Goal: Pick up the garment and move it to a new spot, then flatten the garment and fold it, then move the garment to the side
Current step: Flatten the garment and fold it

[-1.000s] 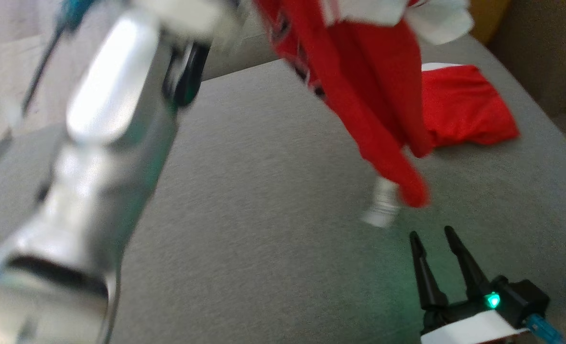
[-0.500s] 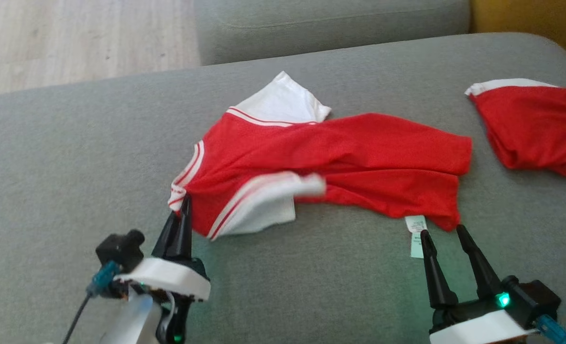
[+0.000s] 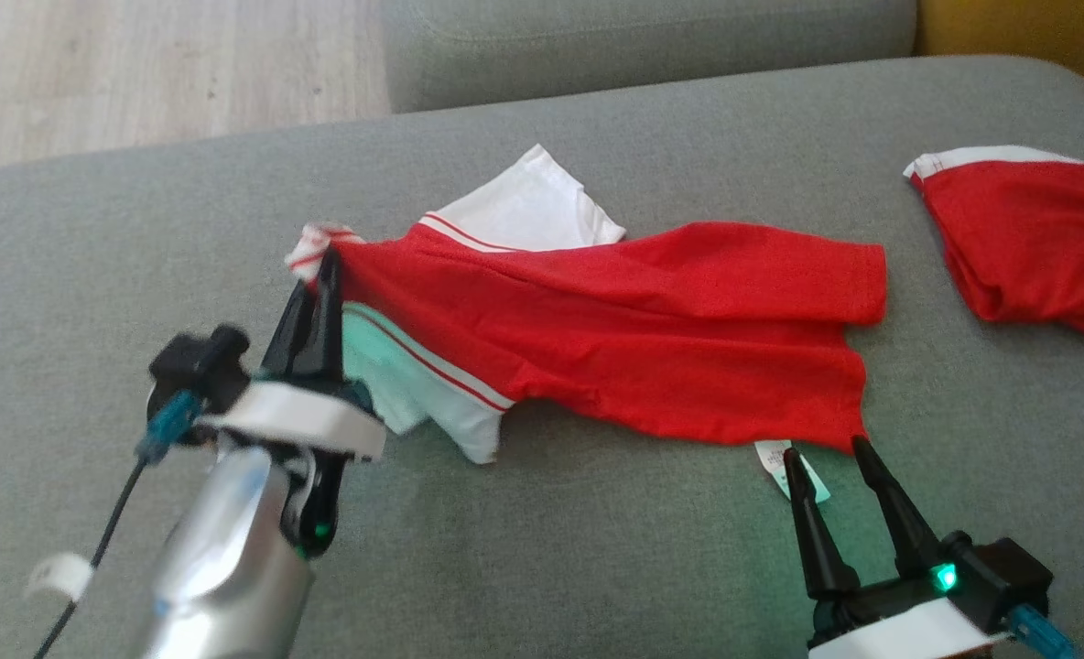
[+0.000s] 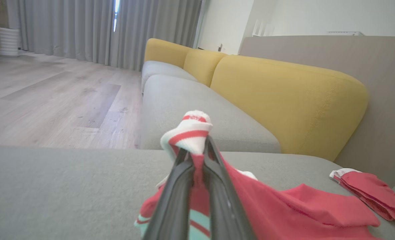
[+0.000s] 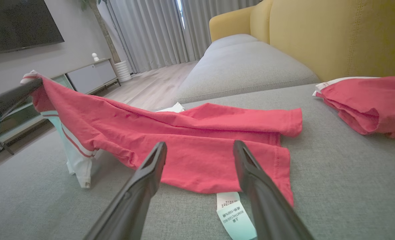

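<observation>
The garment (image 3: 652,339) is a red shirt with white sleeves and red-and-white striped trim, spread across the grey sofa seat (image 3: 551,549). My left gripper (image 3: 327,265) is shut on its striped collar edge and holds that corner lifted off the cushion; the left wrist view has the trim (image 4: 189,131) bunched above the closed fingers (image 4: 214,180). My right gripper (image 3: 826,453) stands open just in front of the shirt's lower hem, by its white care label (image 5: 236,213), holding nothing. The right wrist view takes in the shirt (image 5: 184,140) draped from the left gripper down to the seat.
A second red garment (image 3: 1027,243) lies folded at the seat's far right. Yellow back cushions (image 4: 284,100) rise behind the seat. Wooden floor (image 3: 139,73) lies beyond the far left edge, with another grey seat section (image 3: 643,46) past the gap.
One second ago the shirt hung in the air from the raised left arm; it now lies across the seat. In the last second the left gripper lowered the collar corner toward the seat.
</observation>
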Controlling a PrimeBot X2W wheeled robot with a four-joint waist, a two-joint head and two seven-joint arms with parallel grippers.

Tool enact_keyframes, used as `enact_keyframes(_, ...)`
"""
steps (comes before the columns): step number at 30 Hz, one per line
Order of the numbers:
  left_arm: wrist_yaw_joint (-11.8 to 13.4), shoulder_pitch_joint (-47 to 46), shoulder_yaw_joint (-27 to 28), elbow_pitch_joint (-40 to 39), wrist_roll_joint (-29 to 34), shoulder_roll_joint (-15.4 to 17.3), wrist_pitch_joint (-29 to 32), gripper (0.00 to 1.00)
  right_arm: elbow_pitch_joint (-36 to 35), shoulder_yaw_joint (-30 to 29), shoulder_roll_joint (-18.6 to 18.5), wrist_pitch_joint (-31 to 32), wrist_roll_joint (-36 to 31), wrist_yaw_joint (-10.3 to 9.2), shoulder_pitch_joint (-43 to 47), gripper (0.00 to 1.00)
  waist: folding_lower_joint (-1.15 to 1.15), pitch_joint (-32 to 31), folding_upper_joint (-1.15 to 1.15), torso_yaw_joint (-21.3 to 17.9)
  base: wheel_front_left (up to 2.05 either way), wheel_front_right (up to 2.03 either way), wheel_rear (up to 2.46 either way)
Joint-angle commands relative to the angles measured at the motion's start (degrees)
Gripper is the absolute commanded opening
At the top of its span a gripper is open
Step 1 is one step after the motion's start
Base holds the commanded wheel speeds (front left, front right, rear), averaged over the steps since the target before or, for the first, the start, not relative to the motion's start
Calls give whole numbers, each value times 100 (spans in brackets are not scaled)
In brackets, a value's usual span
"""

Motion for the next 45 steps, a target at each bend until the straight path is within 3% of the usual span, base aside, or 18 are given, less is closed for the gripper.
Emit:
enact_keyframes(1,-24,-375,113,-70,5,37,-30,7,-150,149,-109,-22,-13,21,-241,100,0,87,0,-64,0,0,0)
enact_keyframes(2,-28,-481,69,16,19,2,-30,45,-146,158,-119,-22,-6,21,-260,100,0,127,0,-83,0,0,0)
enact_keyframes(3,-30,-562,42,115,91,-15,-30,100,-141,170,-129,-22,-1,21,-275,100,0,153,0,-102,0,0,0)
enact_keyframes(5,52,-650,117,265,385,-37,-30,100,-131,203,-149,-22,10,21,-313,100,0,207,0,-160,0,0,0)
enact_keyframes(9,442,-414,258,236,1004,-131,-30,100,-129,140,-139,-22,25,21,-311,100,0,215,0,-211,0,0,0)
enact_keyframes(15,1085,548,497,-317,1679,-213,-30,100,-102,110,-105,-22,26,21,-184,100,0,104,0,-138,0,0,0)
enact_keyframes(18,1213,985,572,-333,1752,-252,-30,100,-96,147,-86,-22,34,21,-166,100,0,70,0,-65,0,0,0)
enact_keyframes(26,1393,1390,718,164,1609,-340,-30,100,-105,170,-124,-22,12,21,-211,100,0,122,0,27,0,0,0)
enact_keyframes(31,1196,1254,540,296,1407,-369,-30,100,-109,171,-141,-22,6,21,-242,100,0,187,0,12,0,0,0)
enact_keyframes(45,1583,158,-96,1897,952,-376,-14,100,-35,267,-180,-22,23,21,-409,100,0,312,0,-286,0,0,0)
